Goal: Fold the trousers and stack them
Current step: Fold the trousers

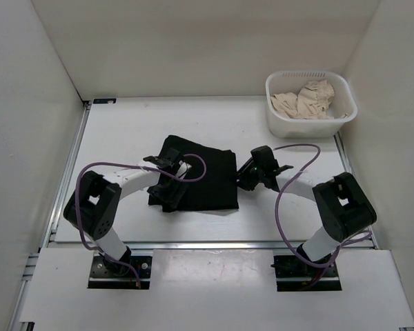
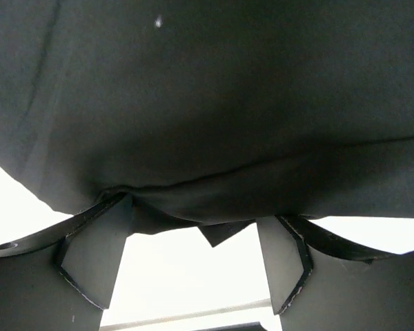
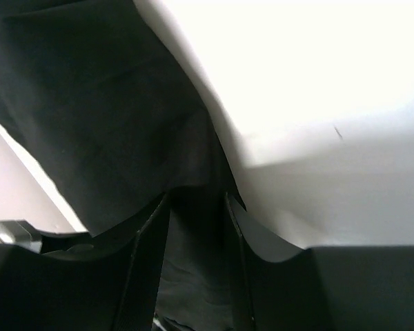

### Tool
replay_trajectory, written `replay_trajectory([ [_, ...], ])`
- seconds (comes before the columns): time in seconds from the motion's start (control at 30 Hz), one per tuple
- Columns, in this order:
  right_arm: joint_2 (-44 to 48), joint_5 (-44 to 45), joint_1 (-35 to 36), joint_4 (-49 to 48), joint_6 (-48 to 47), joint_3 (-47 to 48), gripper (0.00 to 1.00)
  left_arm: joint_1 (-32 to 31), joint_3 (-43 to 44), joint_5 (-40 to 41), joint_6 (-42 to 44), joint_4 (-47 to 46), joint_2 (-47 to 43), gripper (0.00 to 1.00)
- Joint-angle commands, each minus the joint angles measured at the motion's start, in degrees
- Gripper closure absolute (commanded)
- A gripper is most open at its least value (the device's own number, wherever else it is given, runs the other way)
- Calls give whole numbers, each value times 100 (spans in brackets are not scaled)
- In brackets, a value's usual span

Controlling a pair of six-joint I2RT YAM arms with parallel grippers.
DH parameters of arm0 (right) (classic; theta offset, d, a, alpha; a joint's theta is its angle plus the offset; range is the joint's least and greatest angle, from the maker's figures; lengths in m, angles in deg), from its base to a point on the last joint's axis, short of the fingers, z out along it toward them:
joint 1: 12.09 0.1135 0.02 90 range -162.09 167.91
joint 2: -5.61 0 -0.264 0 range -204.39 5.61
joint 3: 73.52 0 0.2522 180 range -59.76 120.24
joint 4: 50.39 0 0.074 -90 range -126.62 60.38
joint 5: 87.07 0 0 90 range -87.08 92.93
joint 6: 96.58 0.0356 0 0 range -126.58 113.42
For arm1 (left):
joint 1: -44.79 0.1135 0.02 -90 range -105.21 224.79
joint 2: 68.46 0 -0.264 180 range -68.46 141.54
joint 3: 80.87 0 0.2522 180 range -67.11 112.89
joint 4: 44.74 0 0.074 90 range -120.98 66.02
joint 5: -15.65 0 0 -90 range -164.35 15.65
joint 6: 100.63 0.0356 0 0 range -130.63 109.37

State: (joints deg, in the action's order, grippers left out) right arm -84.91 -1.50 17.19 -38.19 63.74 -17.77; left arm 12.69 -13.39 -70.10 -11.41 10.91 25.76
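While trousers (image 1: 210, 183) lie folded, left gripper (image 2: 196, 219) gapes; right gripper (image 3: 195, 201) hovers at their edge

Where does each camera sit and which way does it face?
Top external: above and behind, looking down on the table; both arms show.
Left wrist: on the left arm, looking past the left gripper at the trousers.
Right wrist: on the right arm, past the right gripper at the trousers' edge.
All share the trousers.

trousers (image 1: 207, 172) centre, basket (image 1: 303, 127) far right, open table (image 1: 117, 138) left
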Motion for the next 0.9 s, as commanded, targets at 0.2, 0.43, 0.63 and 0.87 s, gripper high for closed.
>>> replay_trajectory([
  [0.2, 7, 285, -291, 514, -326, 520, 39, 116, 385, -267, 78, 29, -473, 16],
  [0.43, 439, 864, -553, 3537, -2316, 2223, 1, 168, 674, -328, 78, 732, -1878, 0],
  [0.63, 386, 662, -1371, 5824, -3743, 3350, 1, 1572, 1335, 1040, 78, 332, -2329, 0],
  [0.87, 1379, 1505, -2083, 6220, -4271, 3350, 1, 4657, 1106, 1148, 78, 346, -1898, 0],
])
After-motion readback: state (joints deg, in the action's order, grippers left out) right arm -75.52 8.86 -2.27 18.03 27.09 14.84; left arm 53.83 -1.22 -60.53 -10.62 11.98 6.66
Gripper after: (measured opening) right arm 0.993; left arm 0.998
